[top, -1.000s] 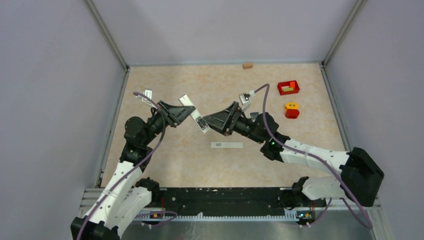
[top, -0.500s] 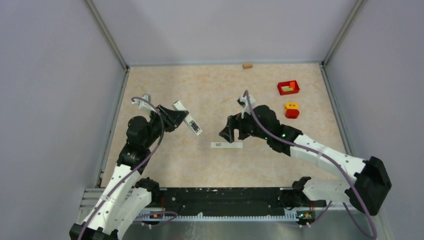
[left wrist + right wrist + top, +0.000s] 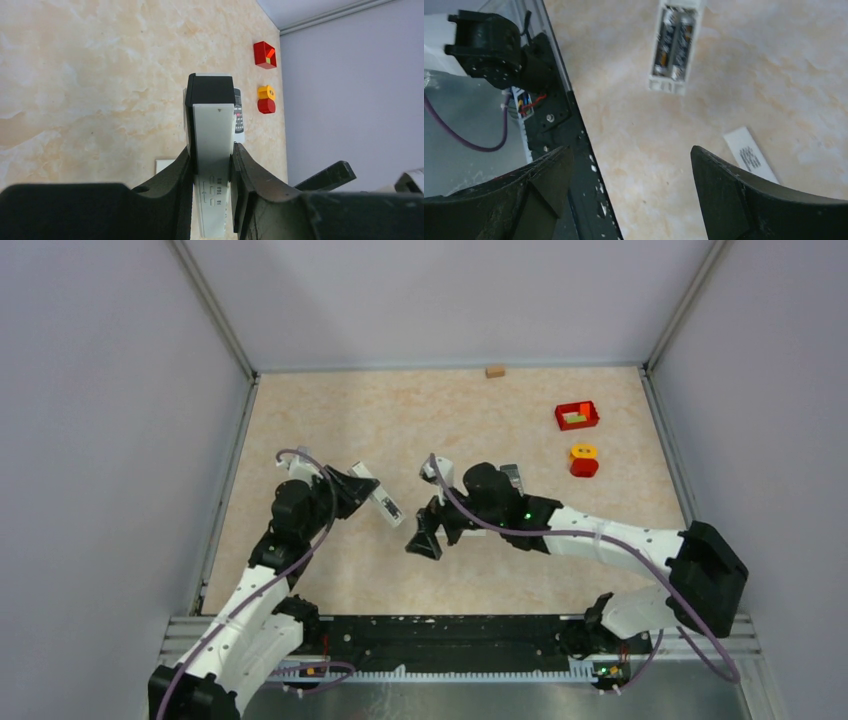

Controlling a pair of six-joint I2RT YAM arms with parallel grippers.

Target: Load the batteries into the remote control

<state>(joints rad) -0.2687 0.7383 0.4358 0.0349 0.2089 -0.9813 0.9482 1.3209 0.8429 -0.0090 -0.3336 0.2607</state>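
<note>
Holding the white oblong remote control (image 3: pixel 214 135) aloft left of centre, the left pincer (image 3: pixel 212 152) clamps its sides. Two dark slim batteries (image 3: pixel 672 45) sit in its uncovered bay. Right pincer (image 3: pixel 631 150) gapes empty near the white labelled strip (image 3: pixel 749 155). Risk: a tilt could spill them.

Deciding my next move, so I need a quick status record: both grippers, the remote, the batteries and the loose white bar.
left gripper: shut on the remote control, held clear of the table
right gripper: open, empty, above the table
remote control: battery bay uncovered, seen in the right wrist view
batteries: two, side by side in the bay
white bar: flat on the table, label up, near the right gripper, untouched
likely next: the bar may be the bay's cover, within easy reach of the right gripper
</note>
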